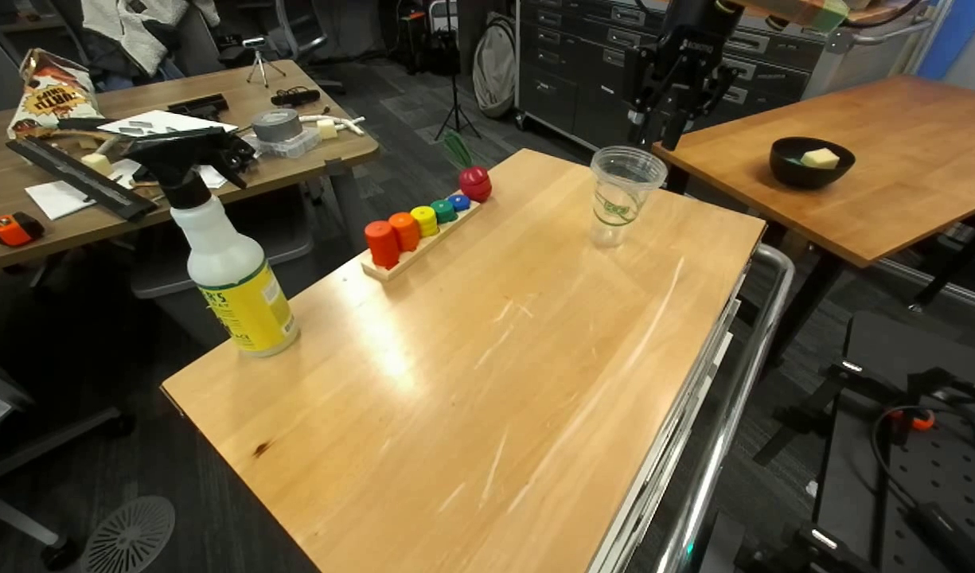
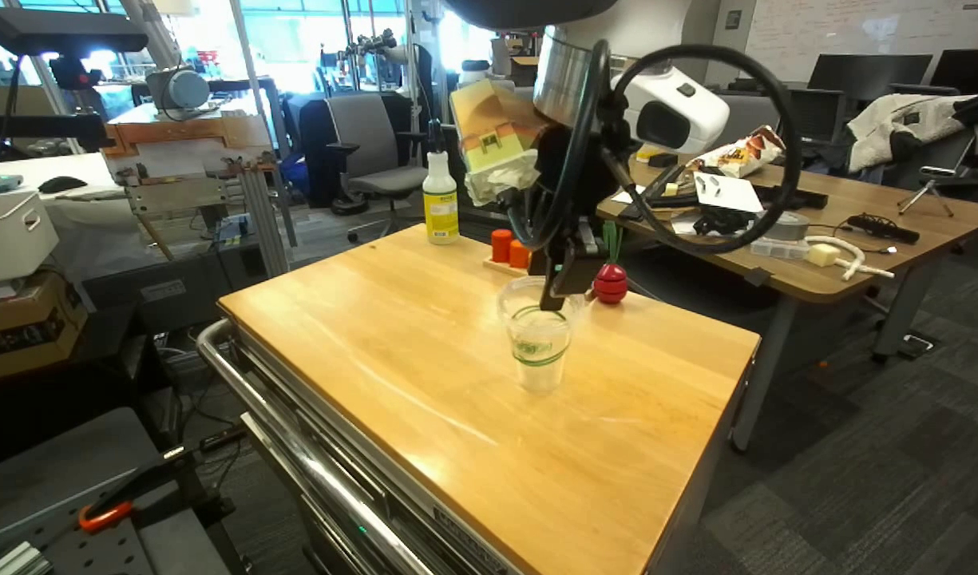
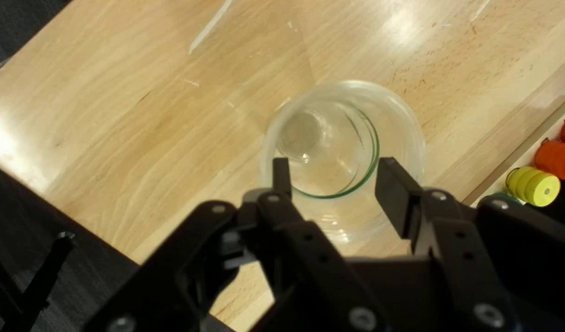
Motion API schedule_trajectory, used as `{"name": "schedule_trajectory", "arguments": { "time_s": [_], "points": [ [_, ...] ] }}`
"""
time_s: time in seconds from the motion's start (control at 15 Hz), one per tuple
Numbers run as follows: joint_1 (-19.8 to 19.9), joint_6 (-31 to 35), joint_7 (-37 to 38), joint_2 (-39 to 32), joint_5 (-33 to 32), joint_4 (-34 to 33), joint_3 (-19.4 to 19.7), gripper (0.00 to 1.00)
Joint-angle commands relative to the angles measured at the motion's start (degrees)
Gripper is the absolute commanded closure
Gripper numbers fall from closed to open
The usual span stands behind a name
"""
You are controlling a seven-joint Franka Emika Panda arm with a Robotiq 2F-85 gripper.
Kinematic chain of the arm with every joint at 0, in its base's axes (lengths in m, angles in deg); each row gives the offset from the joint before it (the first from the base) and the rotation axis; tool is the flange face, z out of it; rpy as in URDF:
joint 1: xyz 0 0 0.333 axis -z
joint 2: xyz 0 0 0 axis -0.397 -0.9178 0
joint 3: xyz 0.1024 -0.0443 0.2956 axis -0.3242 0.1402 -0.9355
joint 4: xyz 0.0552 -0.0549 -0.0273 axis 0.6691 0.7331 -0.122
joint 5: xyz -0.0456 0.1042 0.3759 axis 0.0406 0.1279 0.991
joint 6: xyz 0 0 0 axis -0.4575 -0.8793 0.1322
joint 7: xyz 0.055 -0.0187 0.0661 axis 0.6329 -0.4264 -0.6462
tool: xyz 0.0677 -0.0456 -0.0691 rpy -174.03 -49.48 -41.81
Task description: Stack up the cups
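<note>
Clear plastic cups stand upright in one nested stack (image 1: 617, 208) on the wooden cart top (image 1: 487, 398). A green printed band shows on them. Several rim lines lie close together, but I cannot count the cups. The stack also shows in an exterior view (image 2: 540, 351) and in the wrist view (image 3: 328, 143). No separate cup shows elsewhere. My gripper (image 3: 336, 180) is open, with its fingers apart over the stack's rim. In both exterior views the gripper (image 1: 654, 129) is above or beside the rim, and nothing is held. Contact with the rim cannot be told.
A spray bottle (image 1: 248, 294) stands at a cart corner. A wooden peg board with coloured blocks (image 1: 403, 235) and a red toy vegetable (image 1: 476, 184) sit along one edge. A black bowl (image 1: 811, 163) stands on another table. A metal rail (image 1: 734, 430) runs along the cart side.
</note>
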Motion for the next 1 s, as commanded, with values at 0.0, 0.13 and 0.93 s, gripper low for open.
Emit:
{"name": "schedule_trajectory", "arguments": {
  "time_s": [0.0,0.13,0.93],
  "points": [
    [-0.56,-4.47,3.44,4.34,-7.97,-0.97,0.47,0.15],
    [-1.05,-10.2,3.81,7.18,-14.86,-2.15,-0.11,0.0],
    [-6.33,-30.75,-4.33,20.39,-19.83,-7.88,-5.82,0.0]
  ]
}}
